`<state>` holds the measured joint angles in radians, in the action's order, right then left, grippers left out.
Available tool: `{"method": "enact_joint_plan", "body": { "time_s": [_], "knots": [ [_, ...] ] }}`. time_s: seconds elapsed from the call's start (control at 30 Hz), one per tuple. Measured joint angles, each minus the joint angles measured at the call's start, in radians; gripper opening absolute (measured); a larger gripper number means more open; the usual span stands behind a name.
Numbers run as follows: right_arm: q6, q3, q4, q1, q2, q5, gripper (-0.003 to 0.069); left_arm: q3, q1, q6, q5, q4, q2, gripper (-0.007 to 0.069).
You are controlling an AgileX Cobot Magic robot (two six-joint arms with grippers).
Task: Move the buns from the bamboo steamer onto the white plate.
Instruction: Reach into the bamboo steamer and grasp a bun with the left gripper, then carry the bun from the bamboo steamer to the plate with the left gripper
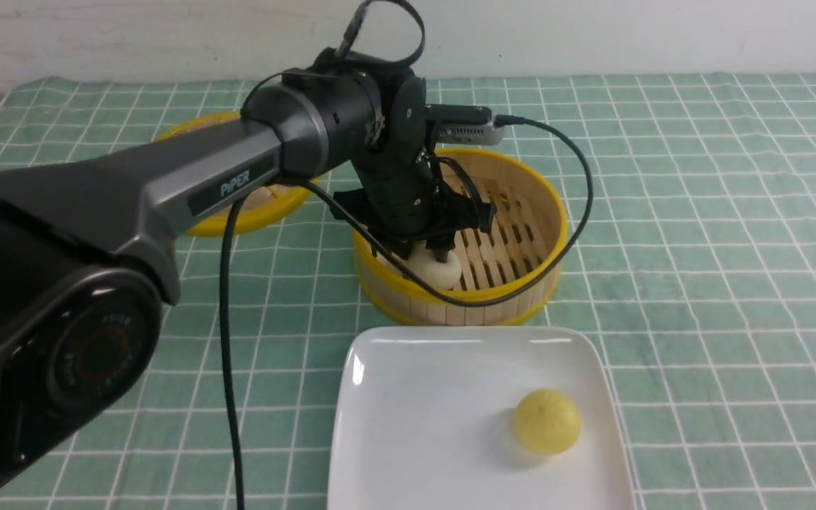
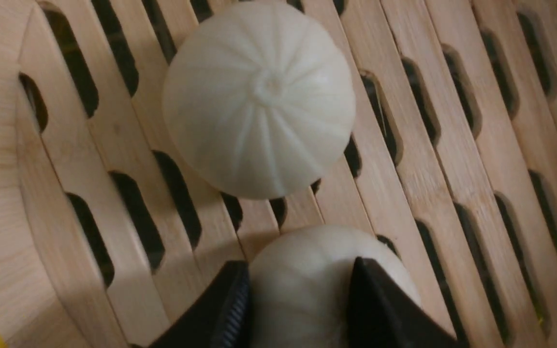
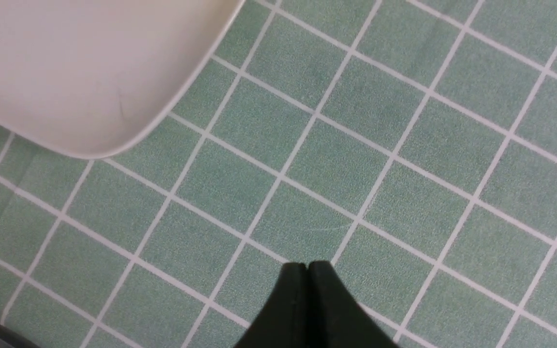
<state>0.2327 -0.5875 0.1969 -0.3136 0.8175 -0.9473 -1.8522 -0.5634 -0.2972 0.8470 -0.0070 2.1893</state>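
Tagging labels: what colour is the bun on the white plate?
Yellow. The bun on the white plate shows best in the front view.

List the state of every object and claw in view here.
yellow bun: resting on white plate.
gripped white bun: in bamboo steamer, between left claw fingers.
free white bun: upright on steamer floor, untouched.
bamboo steamer: uncovered.
lid: off, lying apart.
left claw: closed on gripped white bun.
right claw: shut, empty.

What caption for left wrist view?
Left gripper brackets a pale cream pleated bun in the light-wood bamboo steamer, second bun beside.
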Motion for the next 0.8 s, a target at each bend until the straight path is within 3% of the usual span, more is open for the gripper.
{"method": "enact_joint_plan", "body": {
  "time_s": [0.07, 0.1, 0.17, 0.43, 0.63, 0.8],
  "knots": [
    [0.000, 0.000, 0.001, 0.000, 0.000, 0.000, 0.0004, -0.001, 0.000, -0.003, -0.006, 0.000, 0.003, 0.0190],
    [0.000, 0.000, 0.001, 0.000, 0.000, 0.000, 0.0005, -0.005, 0.000, -0.004, -0.004, -0.002, 0.003, 0.0095],
    [0.000, 0.000, 0.001, 0.000, 0.000, 0.000, 0.0008, -0.005, 0.000, -0.004, 0.007, -0.017, -0.008, 0.0040],
    [0.000, 0.000, 0.008, 0.000, 0.000, 0.000, 0.0015, -0.004, -0.001, 0.071, 0.201, -0.112, -0.229, 0.0029],
    [0.000, 0.000, 0.008, 0.000, 0.000, 0.004, 0.0020, 0.035, -0.045, 0.120, 0.364, -0.112, -0.370, 0.0029],
    [0.000, 0.000, 0.008, 0.000, 0.000, 0.004, 0.0023, 0.211, -0.141, 0.120, 0.331, -0.095, -0.350, 0.0031]
  ]
}}
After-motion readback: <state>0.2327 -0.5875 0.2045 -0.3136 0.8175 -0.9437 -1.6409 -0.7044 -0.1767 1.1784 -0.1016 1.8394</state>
